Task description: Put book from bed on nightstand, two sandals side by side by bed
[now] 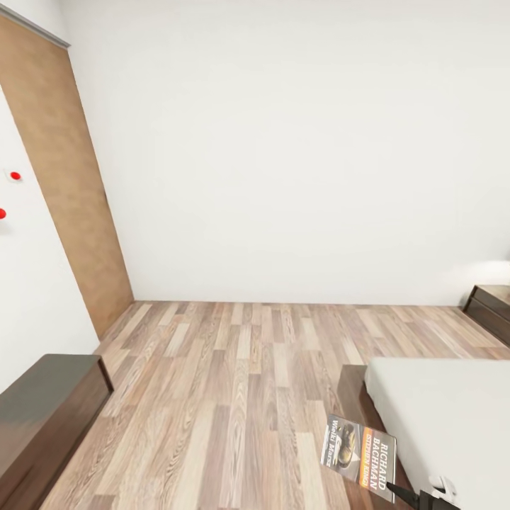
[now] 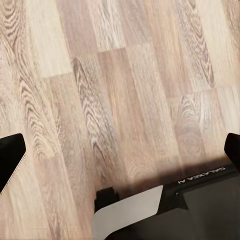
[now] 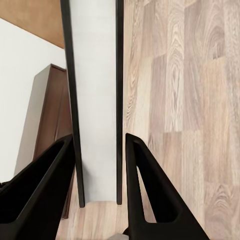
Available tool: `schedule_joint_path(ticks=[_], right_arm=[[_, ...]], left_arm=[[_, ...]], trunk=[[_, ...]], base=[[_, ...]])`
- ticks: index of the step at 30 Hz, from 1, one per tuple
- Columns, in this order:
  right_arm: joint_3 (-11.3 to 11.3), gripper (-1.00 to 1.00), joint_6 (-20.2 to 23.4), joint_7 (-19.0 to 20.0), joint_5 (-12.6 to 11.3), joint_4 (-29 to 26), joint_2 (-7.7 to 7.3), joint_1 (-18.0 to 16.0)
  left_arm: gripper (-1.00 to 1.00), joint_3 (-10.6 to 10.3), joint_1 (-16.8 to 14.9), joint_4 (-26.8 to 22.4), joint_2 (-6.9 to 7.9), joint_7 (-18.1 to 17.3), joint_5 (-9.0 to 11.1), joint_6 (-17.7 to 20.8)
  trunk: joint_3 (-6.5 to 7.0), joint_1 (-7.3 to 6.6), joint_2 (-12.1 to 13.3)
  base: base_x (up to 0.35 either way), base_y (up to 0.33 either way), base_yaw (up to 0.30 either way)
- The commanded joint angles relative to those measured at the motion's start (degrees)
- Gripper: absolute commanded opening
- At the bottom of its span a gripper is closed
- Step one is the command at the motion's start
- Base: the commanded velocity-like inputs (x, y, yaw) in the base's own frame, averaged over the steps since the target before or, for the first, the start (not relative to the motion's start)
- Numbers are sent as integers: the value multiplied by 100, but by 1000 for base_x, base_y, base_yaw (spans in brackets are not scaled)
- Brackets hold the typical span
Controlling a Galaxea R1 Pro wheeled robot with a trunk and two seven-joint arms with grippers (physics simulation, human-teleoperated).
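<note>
R hand point(image 3: 100, 170) is gripping the book point(image 1: 360, 452) at 5 o'clock in head view, over floor point(image 1: 234, 382) beside bed point(image 1: 446, 418). L hand point(image 2: 120, 155) is hanging wide open over floor.

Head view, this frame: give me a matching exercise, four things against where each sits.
Things:
1. book
2. nightstand
3. door
4. bench cabinet

Places:
A. on the left wall
B. low at the left edge
C. far right, against the back wall
D. held in the right gripper, above the bed corner

Pairs: 1-D, 2-C, 3-A, 4-B
</note>
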Motion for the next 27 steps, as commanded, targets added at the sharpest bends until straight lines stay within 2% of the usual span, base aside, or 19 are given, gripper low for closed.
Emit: schedule_joint_path(ticks=[1, 27], right_arm=[[11, -100, 32, 18, -62, -1, -1, -5], [11, -100, 29, 18, -62, 5, -1, -5]], left_arm=[[100, 49, -3, 3, 2, -17, -52, -18], [100, 49, -4, 3, 2, -17, -52, -18]], trunk=[[-8, 4, -6], [-8, 4, -6]], base=[[290, 0, 0], [290, 0, -28]])
